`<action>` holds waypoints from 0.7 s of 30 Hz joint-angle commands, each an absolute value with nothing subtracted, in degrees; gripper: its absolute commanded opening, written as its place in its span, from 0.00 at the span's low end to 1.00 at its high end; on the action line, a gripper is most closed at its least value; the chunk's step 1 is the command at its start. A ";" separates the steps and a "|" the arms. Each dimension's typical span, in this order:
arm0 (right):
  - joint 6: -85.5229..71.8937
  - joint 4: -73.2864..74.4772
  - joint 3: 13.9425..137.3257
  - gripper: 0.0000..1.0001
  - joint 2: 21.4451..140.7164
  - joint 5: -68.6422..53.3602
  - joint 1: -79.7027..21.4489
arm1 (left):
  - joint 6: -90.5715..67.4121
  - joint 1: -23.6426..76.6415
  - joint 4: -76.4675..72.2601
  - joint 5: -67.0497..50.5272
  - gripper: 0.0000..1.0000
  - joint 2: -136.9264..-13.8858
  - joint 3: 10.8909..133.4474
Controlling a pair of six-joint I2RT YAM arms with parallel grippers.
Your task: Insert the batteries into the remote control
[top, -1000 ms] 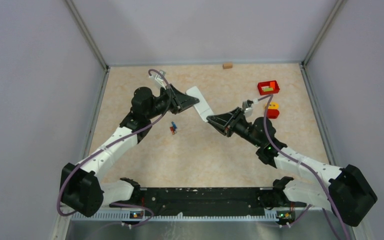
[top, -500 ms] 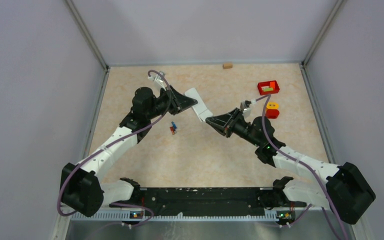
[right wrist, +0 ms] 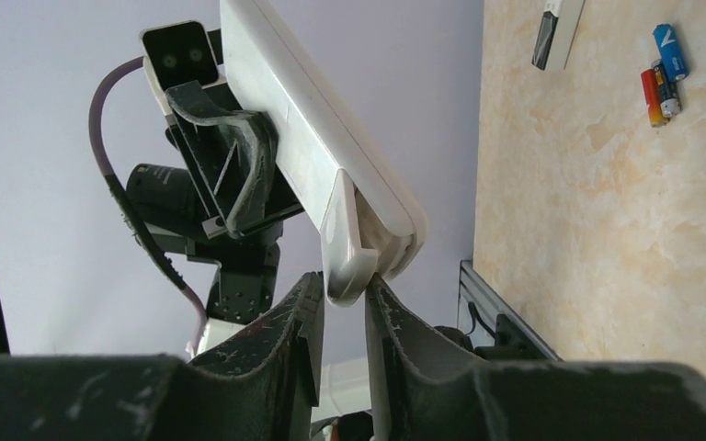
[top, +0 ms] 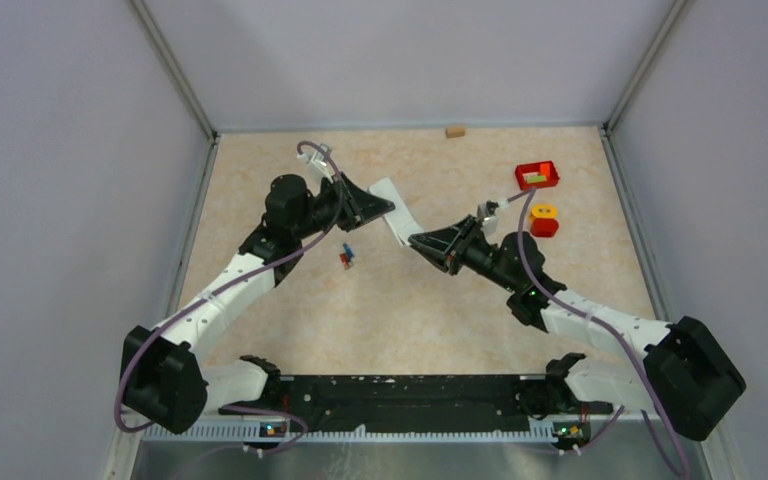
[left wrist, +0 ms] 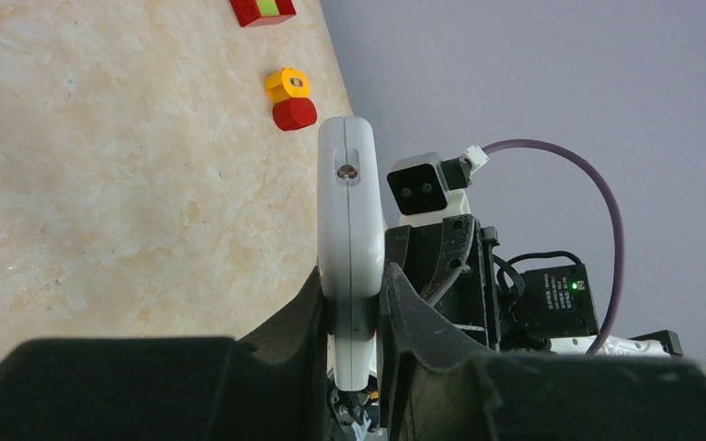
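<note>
The batteries (top: 346, 257) are lying together on the table (top: 410, 330), nearest the arm bases. Just beyond them the right gripper (right wrist: 342, 287) is pinching the white end flap of the remote control (left wrist: 349, 202), which is hanging in the air above the table, while the left gripper (left wrist: 351, 289) is clamping it edge-on nearer its other end. Farther back, a red tray (top: 540, 186) and a small wooden block (top: 454, 130) are sitting near the far wall.

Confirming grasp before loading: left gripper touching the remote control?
Touching. Left wrist view: the left gripper clamps the remote control between both fingers, no gap.
</note>
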State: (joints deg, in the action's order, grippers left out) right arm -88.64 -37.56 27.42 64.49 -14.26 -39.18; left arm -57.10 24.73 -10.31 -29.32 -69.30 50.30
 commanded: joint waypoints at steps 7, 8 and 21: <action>-88.42 -41.74 29.90 0.02 65.35 -13.56 -38.50 | -55.31 24.61 -12.08 -28.80 0.00 -67.49 50.22; -88.20 -41.63 29.85 0.00 64.95 -13.54 -38.50 | -54.55 24.61 -11.28 -28.34 0.00 -67.30 50.23; -74.69 -21.56 26.51 0.00 52.09 -9.23 -37.86 | -38.69 24.52 -1.14 -18.66 0.00 -65.40 51.03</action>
